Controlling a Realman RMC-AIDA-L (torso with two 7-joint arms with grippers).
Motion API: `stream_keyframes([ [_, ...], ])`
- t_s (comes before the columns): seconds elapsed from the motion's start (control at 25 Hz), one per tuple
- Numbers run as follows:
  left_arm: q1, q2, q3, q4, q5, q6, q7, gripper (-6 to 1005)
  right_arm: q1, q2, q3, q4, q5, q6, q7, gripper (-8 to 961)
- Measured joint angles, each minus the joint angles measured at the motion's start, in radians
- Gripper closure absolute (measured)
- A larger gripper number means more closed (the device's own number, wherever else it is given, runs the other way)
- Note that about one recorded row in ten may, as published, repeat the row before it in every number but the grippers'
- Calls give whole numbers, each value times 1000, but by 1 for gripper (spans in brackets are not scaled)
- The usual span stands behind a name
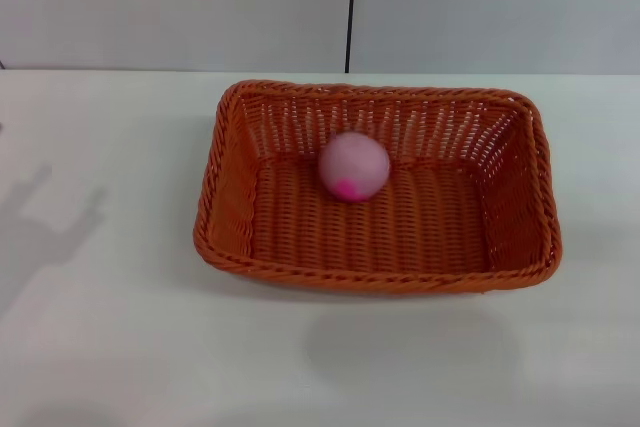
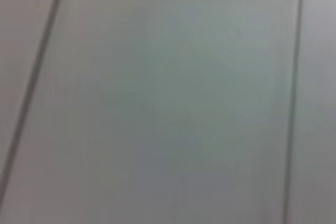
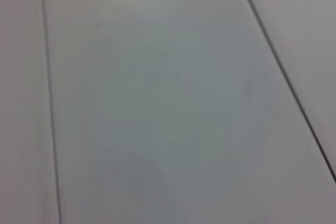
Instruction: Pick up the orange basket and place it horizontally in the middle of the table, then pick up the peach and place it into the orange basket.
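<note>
The orange basket [image 1: 230,197] lies with its long side across the middle of the white table [image 1: 100,327] in the head view. Inside it, near the back wall and a little left of centre, rests the pale-pink peach [image 1: 354,166] with a darker pink spot facing front. Neither gripper appears in any view. Both wrist views show only a plain grey panelled surface with thin dark seams.
A grey wall with one dark vertical seam [image 1: 351,7] stands behind the table's far edge. Faint arm shadows fall on the tabletop at the left [image 1: 50,227] and in front of the basket [image 1: 410,347].
</note>
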Motion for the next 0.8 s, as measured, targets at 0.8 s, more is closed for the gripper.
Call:
stream_keyframes([
  [0.8,-10,2,-64,-53,-43,128,16,153,63,2,183,203,4,11,-114,360],
])
